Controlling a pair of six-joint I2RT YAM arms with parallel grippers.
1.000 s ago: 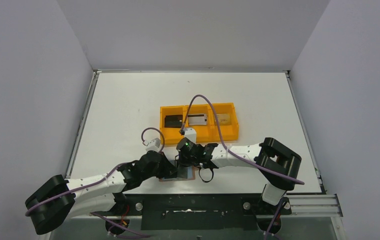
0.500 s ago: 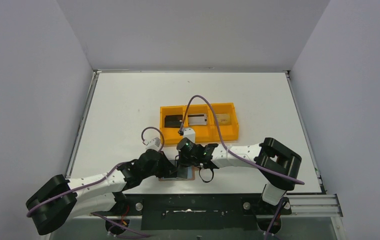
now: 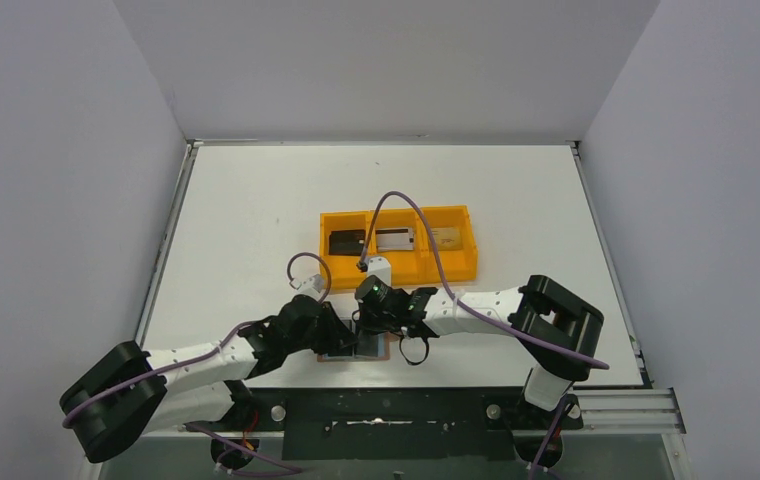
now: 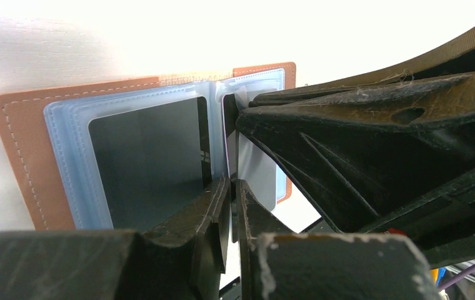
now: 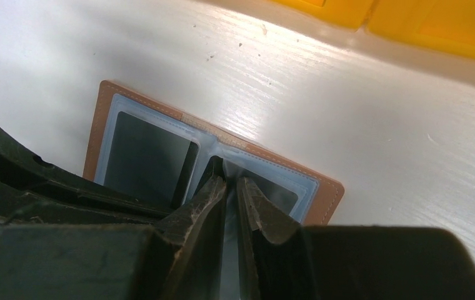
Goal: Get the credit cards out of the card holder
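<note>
While the brown card holder (image 4: 22, 156) lies spread open on the white desk (image 5: 347, 106), both tools are set tip to tip over its centre fold. The right tool (image 5: 230, 181) is closed on a clear inner sleeve (image 5: 225, 161) of the holder, which is pinched right at the fold. The left tool (image 4: 232, 187) is narrowed to a thin slit just beside the right tool's tips; whether anything is caught in that slit cannot be told. Dark grey-blue panels are seen to either side of the tips. Beyond both tools, apart from the holder, an orange tray (image 3: 461, 262) is seen. One card is laid in each compartment: a black card (image 3: 346, 242) on the left tool's side, a silvery grey card (image 3: 396, 239) in the middle, a gold-tan card (image 3: 445, 237) on the right tool's side.
</note>
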